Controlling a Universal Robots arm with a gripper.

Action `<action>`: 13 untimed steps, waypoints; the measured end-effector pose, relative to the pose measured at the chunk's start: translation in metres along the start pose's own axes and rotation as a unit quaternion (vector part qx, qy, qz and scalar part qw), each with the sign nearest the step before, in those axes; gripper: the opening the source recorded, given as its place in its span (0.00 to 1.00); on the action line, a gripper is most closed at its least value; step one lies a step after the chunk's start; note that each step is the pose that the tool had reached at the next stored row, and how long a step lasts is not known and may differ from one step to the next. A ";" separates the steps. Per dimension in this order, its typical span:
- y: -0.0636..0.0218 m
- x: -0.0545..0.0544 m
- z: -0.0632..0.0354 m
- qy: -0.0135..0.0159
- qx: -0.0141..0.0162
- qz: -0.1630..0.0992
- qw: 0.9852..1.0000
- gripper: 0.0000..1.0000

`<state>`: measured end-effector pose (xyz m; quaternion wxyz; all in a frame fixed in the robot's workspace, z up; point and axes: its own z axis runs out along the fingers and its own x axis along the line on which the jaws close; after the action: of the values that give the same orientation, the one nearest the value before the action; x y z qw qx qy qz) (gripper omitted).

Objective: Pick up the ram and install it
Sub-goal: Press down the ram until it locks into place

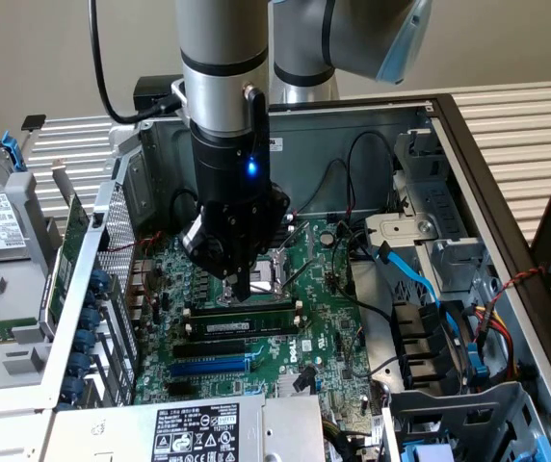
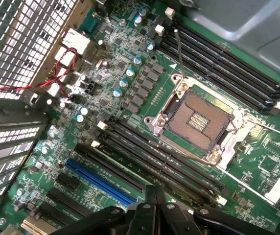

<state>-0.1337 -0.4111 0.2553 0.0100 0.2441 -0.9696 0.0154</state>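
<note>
Black gripper [image 2: 154, 196] fingers sit pressed together at the near edge of the wrist view, gripping nothing. In the exterior view the ram [image 1: 242, 325] lies seated in a black memory slot on the motherboard [image 1: 324, 337], with the gripper's tip [image 1: 241, 286] just above it. The blue expansion slot [image 2: 98, 182] runs beside the memory slots, the bare CPU socket [image 2: 198, 122] beyond, inside the metal computer case [image 1: 468, 192].
</note>
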 end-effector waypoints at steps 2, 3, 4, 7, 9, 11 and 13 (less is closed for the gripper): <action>0.0000 0.000 0.0000 0.000 0.000 0.011 1.000 0.11; 0.0000 0.000 0.0000 -0.001 0.000 0.017 1.000 0.11; 0.0000 0.000 0.0000 -0.001 0.000 0.021 1.000 0.11; 0.0000 0.000 -0.0001 0.000 0.001 0.034 0.999 0.11; 0.0000 0.000 -0.0001 0.000 0.002 0.043 0.999 0.11; 0.0000 0.000 0.0000 0.001 0.004 0.050 0.999 0.11; 0.0000 0.000 0.0000 0.000 0.004 0.058 0.998 0.11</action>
<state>-0.1338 -0.4111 0.2554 0.0080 0.1870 -0.9821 0.0201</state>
